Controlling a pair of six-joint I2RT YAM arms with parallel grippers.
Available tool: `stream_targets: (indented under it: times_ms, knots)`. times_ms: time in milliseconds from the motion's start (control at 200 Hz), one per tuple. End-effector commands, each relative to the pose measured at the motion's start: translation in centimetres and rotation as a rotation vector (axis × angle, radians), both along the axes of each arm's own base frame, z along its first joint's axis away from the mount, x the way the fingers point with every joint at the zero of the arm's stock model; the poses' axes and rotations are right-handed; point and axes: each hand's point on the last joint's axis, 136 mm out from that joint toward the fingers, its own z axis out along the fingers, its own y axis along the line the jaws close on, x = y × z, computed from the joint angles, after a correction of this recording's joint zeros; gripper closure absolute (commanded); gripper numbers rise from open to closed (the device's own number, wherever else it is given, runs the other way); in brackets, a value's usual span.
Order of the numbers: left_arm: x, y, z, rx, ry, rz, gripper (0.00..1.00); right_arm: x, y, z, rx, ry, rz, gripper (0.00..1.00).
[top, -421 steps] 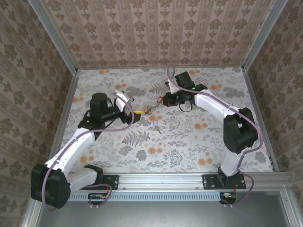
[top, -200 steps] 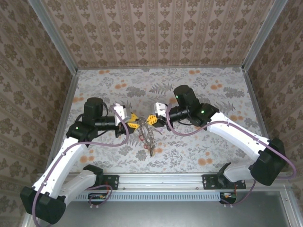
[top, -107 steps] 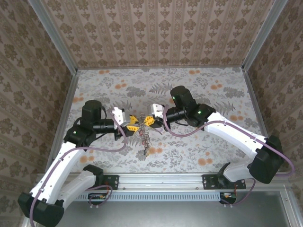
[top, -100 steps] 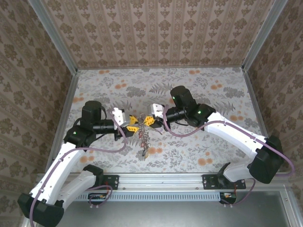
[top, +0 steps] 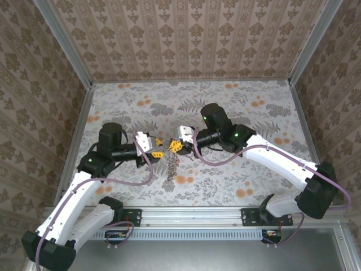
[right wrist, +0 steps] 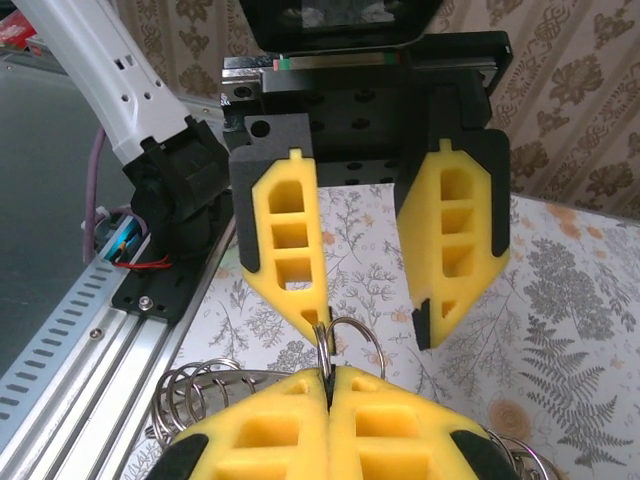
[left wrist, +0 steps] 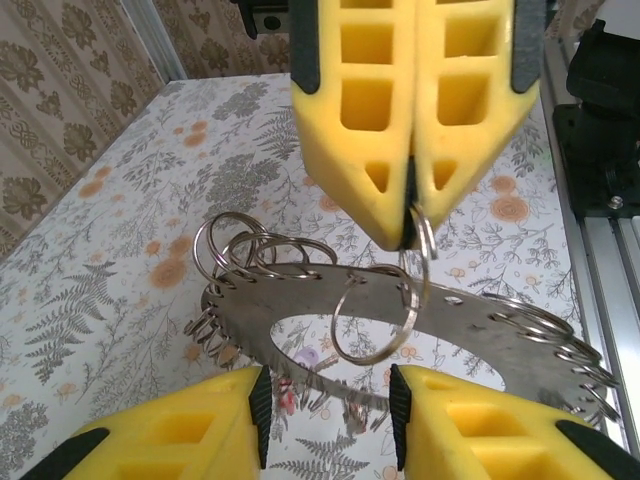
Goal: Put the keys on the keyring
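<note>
The keyring [left wrist: 480,322], a flat grey disc with an open centre and several small split rings along its rim, hangs above the floral table between my two grippers. My right gripper [right wrist: 327,375] is shut on one small split ring [left wrist: 418,232] of it. In the top view the right gripper [top: 174,146] faces the left gripper [top: 158,150], with the keyring [top: 170,165] dangling below them. My left gripper [left wrist: 328,412] is open, and the disc's near rim lies beyond the tips of its yellow fingers [left wrist: 170,430] without touching the pads. Keys [left wrist: 304,358] with lilac and red heads show blurred through the hole.
Patterned walls close in the floral table [top: 242,107] on three sides. An aluminium rail [top: 225,217] with both arm bases runs along the near edge. Purple cables loop beside each arm.
My right gripper has shifted slightly left with the keyring, closer to the left gripper. The left jaws have closed partway.
</note>
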Motion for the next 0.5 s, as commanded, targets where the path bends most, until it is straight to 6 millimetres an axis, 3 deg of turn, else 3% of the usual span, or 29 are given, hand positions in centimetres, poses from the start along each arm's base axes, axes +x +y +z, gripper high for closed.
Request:
stream_targets:
  times_ms: [0, 315, 410, 495]
  knots:
    - [0.0, -0.6, 1.4, -0.034, -0.035, -0.038, 0.65, -0.2, 0.6, 1.8, 0.034, -0.053, 0.028, 1.0]
    - [-1.3, -2.3, 2.3, -0.074, 0.051, -0.168, 0.91, 0.3, 0.3, 0.2, -0.029, -0.089, -0.007, 1.0]
    - [-1.5, -2.4, 1.9, -0.07, 0.057, -0.185, 0.9, 0.6, 0.2, 0.1, -0.029, -0.099, -0.028, 1.0]
    - [-1.5, -2.3, 1.5, -0.065, 0.047, -0.178, 0.79, 0.6, 0.0, 0.0, -0.027, -0.112, -0.042, 1.0]
